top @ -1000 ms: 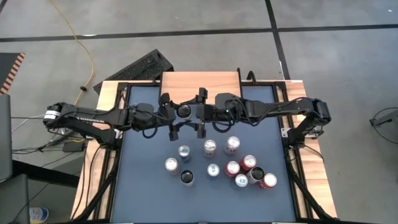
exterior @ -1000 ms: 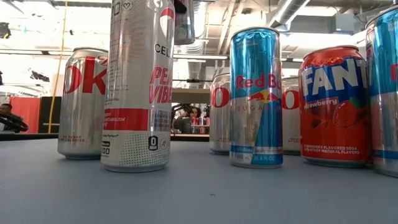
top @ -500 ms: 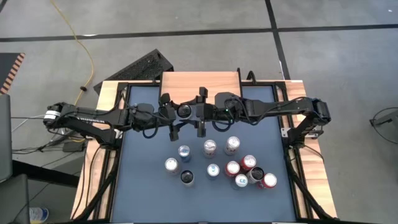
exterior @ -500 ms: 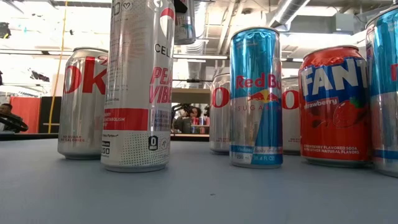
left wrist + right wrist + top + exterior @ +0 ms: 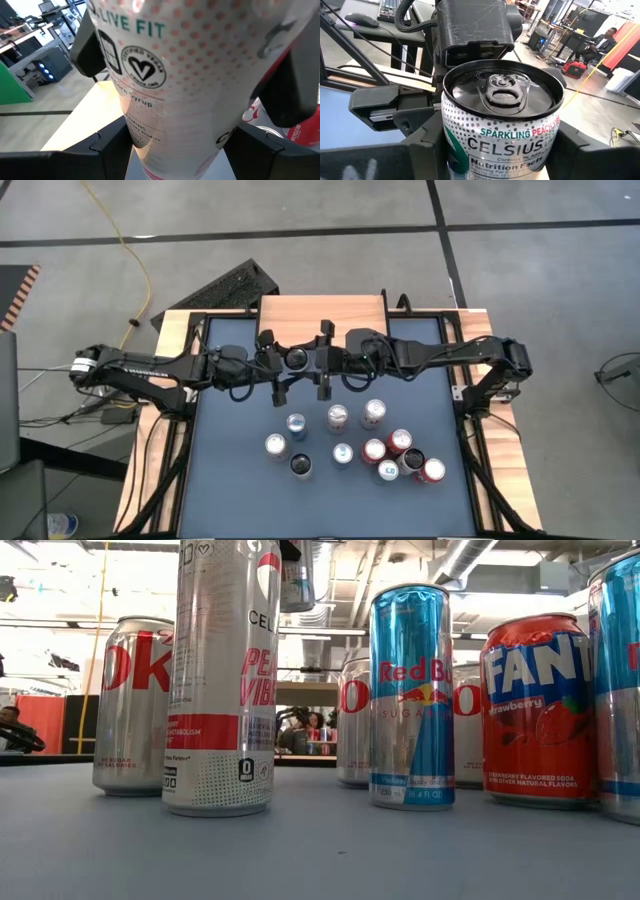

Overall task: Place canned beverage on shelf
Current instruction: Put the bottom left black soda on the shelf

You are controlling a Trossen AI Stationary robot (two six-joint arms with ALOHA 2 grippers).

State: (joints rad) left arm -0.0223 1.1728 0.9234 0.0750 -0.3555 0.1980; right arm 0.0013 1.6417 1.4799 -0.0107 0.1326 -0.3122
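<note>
Both arms are reaching inward, meeting mid-worktop (image 5: 230, 510) by shelf (image 5: 322, 310). Left pincer (image 5: 281, 367) is gripping Celsius can (image 5: 297, 359) w/ right pincer (image 5: 323, 364) gripping it too.

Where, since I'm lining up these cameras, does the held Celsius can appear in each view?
High view: Celsius can, centre, between both arms.
Low view: probably the silver cylinder at top centre; uncertain.
Left wrist view: fills the frame.
Right wrist view: centre, lid showing.
Shared landmark: the left gripper clamping it, also visible behind it in the right wrist view.
</note>
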